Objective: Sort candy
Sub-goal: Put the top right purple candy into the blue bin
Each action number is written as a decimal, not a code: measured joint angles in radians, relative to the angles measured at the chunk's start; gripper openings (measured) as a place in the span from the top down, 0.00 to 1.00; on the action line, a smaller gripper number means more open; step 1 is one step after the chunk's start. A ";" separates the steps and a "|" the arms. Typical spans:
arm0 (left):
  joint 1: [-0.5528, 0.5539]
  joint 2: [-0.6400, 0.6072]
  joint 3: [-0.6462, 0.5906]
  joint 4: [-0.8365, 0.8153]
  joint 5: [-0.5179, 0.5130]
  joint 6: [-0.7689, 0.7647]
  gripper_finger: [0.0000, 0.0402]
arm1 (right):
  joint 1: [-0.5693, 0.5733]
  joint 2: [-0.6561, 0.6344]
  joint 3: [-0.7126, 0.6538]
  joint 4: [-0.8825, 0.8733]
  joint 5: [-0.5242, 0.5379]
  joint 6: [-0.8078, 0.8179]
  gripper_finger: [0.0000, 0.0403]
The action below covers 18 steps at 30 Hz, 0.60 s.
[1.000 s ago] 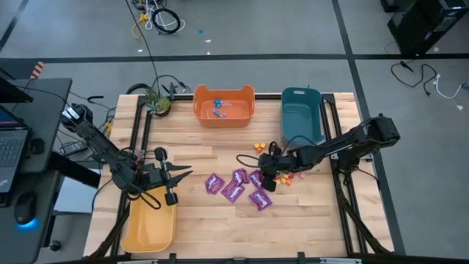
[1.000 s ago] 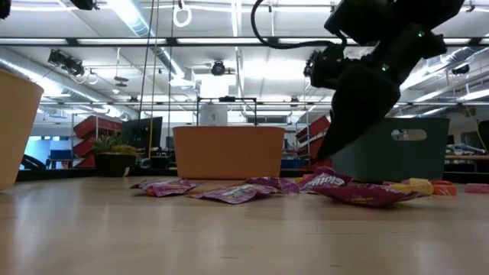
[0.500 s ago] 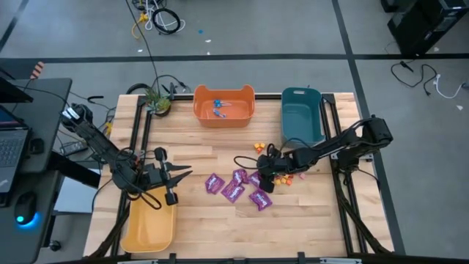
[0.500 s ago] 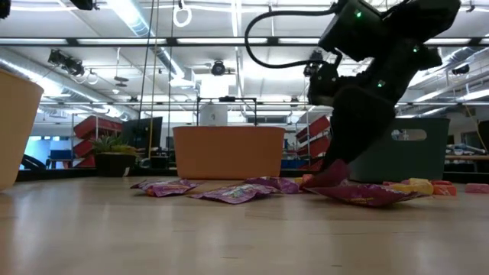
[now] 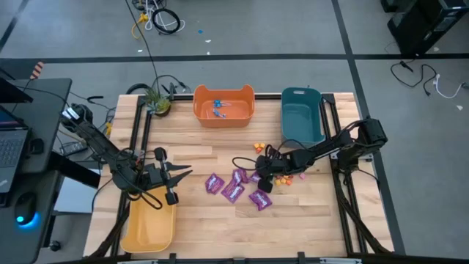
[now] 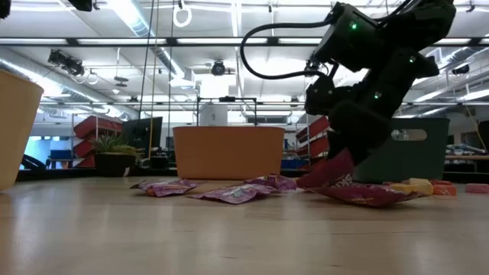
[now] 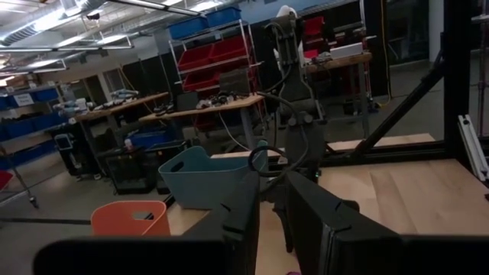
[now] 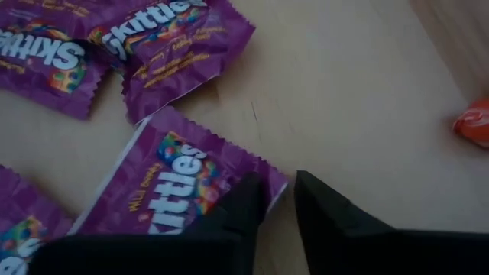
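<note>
Closing our right gripper (image 8: 276,200) on the corner of a purple Skittles packet (image 8: 176,191).

Since a moment ago its fingers have narrowed onto that corner, and the low view shows the packet tipped up off the table (image 5: 220,227); we judge one pick begun. Our left gripper (image 5: 183,174) waits beside the yellow bin (image 5: 150,227), jaws slightly parted, empty. Farther off sit the orange pieces (image 5: 258,147) and the orange bin (image 5: 223,114).

The high view looks straight down on the whole desk (image 5: 220,220). The low view sits at desk height, facing across it into the room. Each wrist view looks forward past its own pincer. High and low views share the purple packets (image 5: 236,188) beneath the right pincer (image 5: 262,180).
</note>
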 joint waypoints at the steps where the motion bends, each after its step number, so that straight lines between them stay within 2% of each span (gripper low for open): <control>1: 0.000 0.000 0.000 -0.001 0.000 0.000 0.83 | 0.000 0.000 0.000 0.000 0.001 -0.009 0.85; 5: 0.000 0.000 0.000 0.000 -0.001 0.000 0.83 | -0.001 -0.006 -0.002 0.004 0.013 -0.053 0.98; 14: 0.000 0.000 0.000 0.000 -0.002 0.001 0.83 | -0.003 -0.014 -0.004 0.010 0.012 -0.072 1.00; 18: 0.000 0.000 0.000 0.000 -0.003 0.001 0.83 | -0.003 -0.062 -0.007 -0.010 -0.009 -0.075 1.00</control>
